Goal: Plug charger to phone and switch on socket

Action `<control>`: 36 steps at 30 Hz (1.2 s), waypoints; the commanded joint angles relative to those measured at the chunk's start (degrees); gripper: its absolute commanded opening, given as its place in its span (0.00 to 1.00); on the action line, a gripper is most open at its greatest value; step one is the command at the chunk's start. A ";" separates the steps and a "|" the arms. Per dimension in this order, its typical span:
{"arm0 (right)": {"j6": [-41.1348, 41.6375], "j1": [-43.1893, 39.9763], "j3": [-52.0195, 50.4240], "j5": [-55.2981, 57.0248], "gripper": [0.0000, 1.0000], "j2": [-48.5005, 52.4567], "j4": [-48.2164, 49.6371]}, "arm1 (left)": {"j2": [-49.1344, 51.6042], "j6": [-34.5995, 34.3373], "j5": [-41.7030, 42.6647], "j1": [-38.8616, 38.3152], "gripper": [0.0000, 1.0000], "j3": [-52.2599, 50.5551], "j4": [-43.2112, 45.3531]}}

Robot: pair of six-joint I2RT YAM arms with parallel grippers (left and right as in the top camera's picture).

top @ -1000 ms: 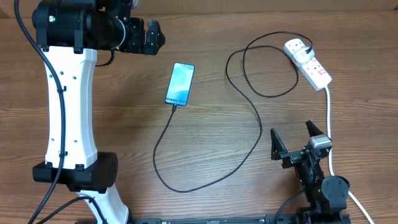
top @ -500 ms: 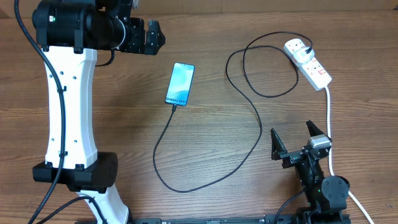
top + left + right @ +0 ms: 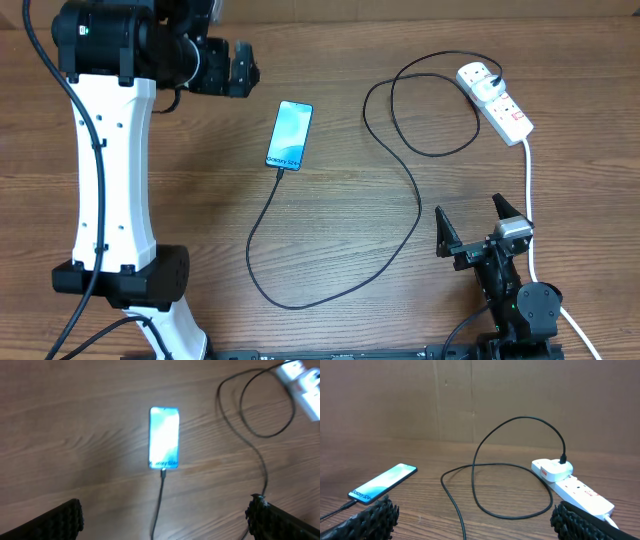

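Observation:
The phone (image 3: 289, 135) lies flat mid-table with its light blue screen lit; it also shows in the left wrist view (image 3: 164, 437) and the right wrist view (image 3: 384, 482). The charger cable (image 3: 330, 285) has its tip in the phone's near end, loops across the table and ends at a plug in the white socket strip (image 3: 497, 100), which also shows in the right wrist view (image 3: 575, 489). My left gripper (image 3: 238, 65) is open, high above the table, up and left of the phone. My right gripper (image 3: 474, 225) is open near the front edge, below the socket.
The socket's thick white cord (image 3: 529, 200) runs down the right side, close beside my right gripper. A brown cardboard wall (image 3: 470, 395) stands behind the table. The cable's big loop (image 3: 425, 110) lies left of the socket.
My left gripper has shifted slightly left and toward the front edge. The phone, cable, socket and right arm have not moved.

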 commanded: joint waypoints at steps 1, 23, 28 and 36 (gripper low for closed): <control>-0.26 -0.15 -0.59 0.87 1.00 -0.68 0.15 | -9.22 0.90 -4.66 0.22 1.00 -6.27 1.97; -0.28 -0.15 -0.59 0.87 1.00 -0.68 0.17 | -73.13 2.19 -6.38 7.08 1.00 -87.10 40.17; -0.28 -0.15 -0.59 0.87 1.00 -0.68 0.15 | -82.64 1.99 -6.29 7.08 1.00 -93.39 40.81; -0.28 -0.15 -0.59 0.87 1.00 -0.68 0.15 | -91.27 2.21 -2.64 7.08 1.00 -108.98 54.97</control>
